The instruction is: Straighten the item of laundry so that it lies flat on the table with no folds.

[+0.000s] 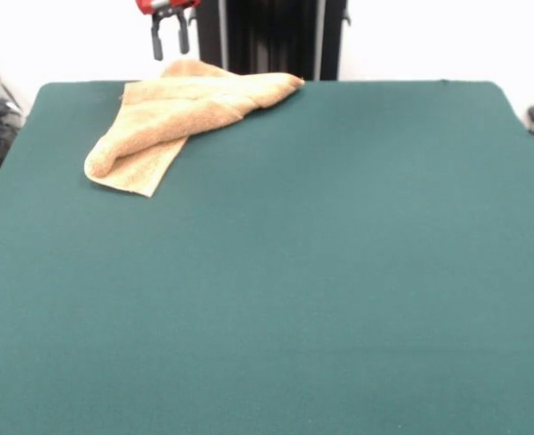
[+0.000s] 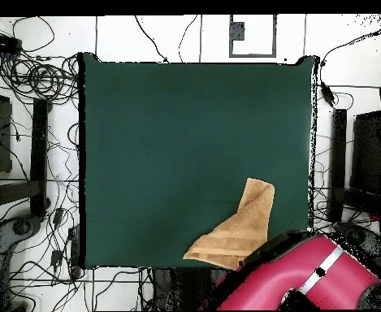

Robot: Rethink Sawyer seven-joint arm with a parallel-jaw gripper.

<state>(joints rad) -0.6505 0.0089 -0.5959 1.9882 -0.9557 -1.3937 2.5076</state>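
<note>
Front view, working from the near edge outward: the table (image 1: 339, 299) shows bare green cloth across its near and middle ground. The towel (image 1: 171, 118) lies at the far left corner, folded over on itself. One layer runs from the far edge down toward you and ends in a rounded, rolled corner, while a second layer stretches rightward along the far edge to a pointed tip. A lower layer shows beneath the rolled end. It is clearly not flat.

Behind and above the towel, the gripper (image 1: 170, 38) hangs clear of the cloth, close above its far-side edge, touching nothing. Its two dark fingers (image 1: 158, 43) point straight down with a wide gap between them, and they hold nothing.

The overhead view confirms the placement: the towel sits at the table edge nearest the robot base, with one end touching or slightly overhanging that edge. The red arm (image 2: 307, 276) curves in from the base side and covers the area just beside the cloth, so the gripper itself cannot be made out there.

My judgement is that the unfolding has yet to be done. You would do well to take the top layer only, at its free pointed corner or rolled end. Pinch shallow so the layer beneath stays down, then draw it away from the fold line and toward the open middle of the table, not further over the edge.
</note>
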